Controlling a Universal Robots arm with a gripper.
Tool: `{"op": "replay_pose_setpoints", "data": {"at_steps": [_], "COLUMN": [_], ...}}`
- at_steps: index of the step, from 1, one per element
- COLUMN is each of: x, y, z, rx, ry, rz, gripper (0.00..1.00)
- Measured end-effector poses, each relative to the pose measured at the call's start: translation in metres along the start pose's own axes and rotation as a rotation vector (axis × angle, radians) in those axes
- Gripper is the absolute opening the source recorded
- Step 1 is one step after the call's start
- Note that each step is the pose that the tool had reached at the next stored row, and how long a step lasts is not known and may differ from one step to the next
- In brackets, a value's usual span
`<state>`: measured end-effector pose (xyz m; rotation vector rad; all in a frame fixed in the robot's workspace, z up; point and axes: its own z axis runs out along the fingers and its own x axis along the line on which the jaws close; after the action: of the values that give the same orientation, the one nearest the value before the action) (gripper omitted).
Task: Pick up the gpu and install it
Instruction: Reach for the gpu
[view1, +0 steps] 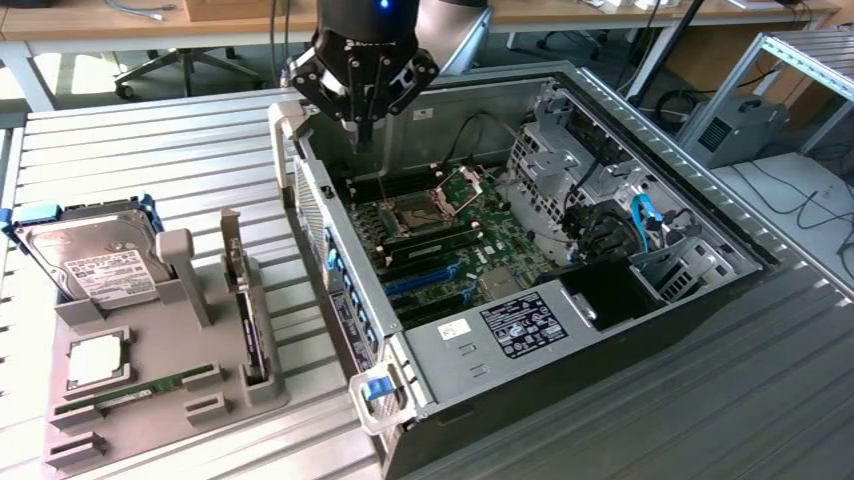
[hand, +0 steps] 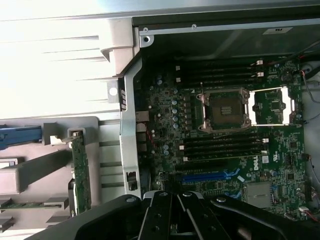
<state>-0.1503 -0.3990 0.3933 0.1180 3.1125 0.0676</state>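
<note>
Exterior view: we see the jaws pressed together, pinching nothing, hanging over one corner of the open case. The gpu stands on its thin edge in a gray holder on the bench, just outside the case wall. A drive stands in the holder too, farther from the case.

I get the gpu edge-on only — its faces hidden; the arm above my end effector is cropped.
</note>
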Motion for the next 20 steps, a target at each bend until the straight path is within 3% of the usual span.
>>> {"op": "replay_pose_setpoints", "data": {"at_steps": [20], "x": [0.0056], "y": [-0.0004], "z": [-0.0002], "rx": [0.0], "ry": [0.0], "rz": [0.0], "gripper": [0.11]}}
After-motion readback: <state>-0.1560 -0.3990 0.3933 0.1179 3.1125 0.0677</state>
